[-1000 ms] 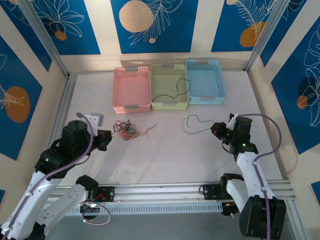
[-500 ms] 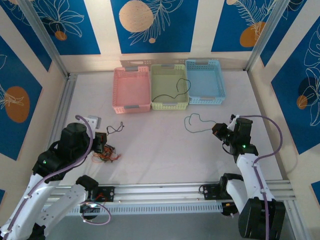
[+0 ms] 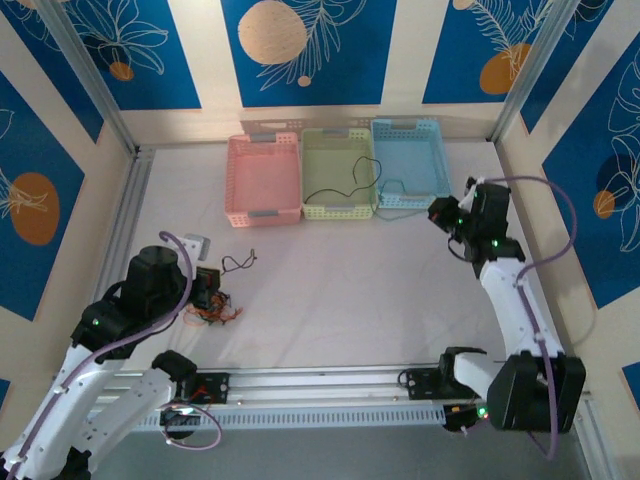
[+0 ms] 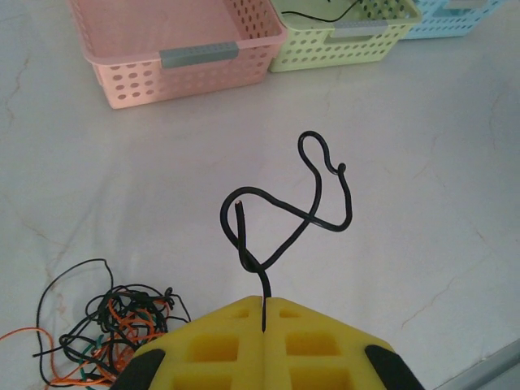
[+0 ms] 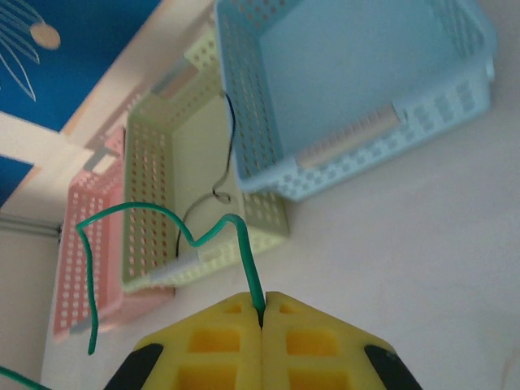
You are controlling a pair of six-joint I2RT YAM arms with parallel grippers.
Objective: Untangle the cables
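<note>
1. My left gripper [image 4: 264,315]: jaws shut on the end of a black cable [image 4: 286,218], which curls in loops forward from the fingertips above the table [image 4: 422,203].
2. Just beside that gripper, on my left: the clump of cables [image 4: 114,325], black and orange, lying on the table.
3. My right gripper [image 5: 262,313]: jaws pinched on a green cable [image 5: 162,213], held near the blue basket [image 5: 447,96].
4. Beyond: the yellow-green basket [image 3: 340,208] with a thin black wire [image 3: 345,187] inside, and the pink basket [image 3: 285,213] touching its left side.
</note>
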